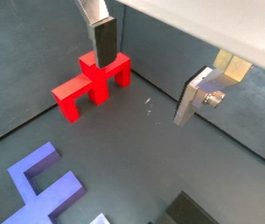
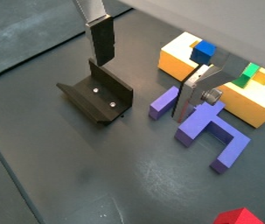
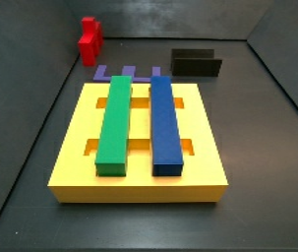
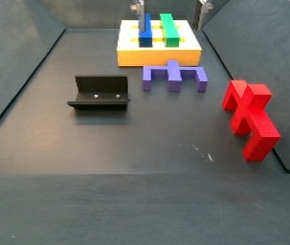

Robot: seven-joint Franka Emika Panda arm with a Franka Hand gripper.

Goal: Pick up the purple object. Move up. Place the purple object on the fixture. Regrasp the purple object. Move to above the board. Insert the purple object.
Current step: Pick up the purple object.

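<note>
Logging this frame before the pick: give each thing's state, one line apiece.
Gripper: open, empty, above the floor.
Purple object: flat on the floor, ungrasped, beside the board.
Fixture: empty.
Board: green and blue bars seated.
Red block: on the floor, untouched.

**Dark grey enclosure, pale edge above**

A matt dark grey floor (image 4: 109,163) spreads in front of the red block (image 4: 250,120). Dark walls (image 3: 178,15) rise behind and beside that block and meet the floor in straight seams. Above the wall near the block a pale surface (image 1: 216,22) shows. The light is soft and even.
</note>
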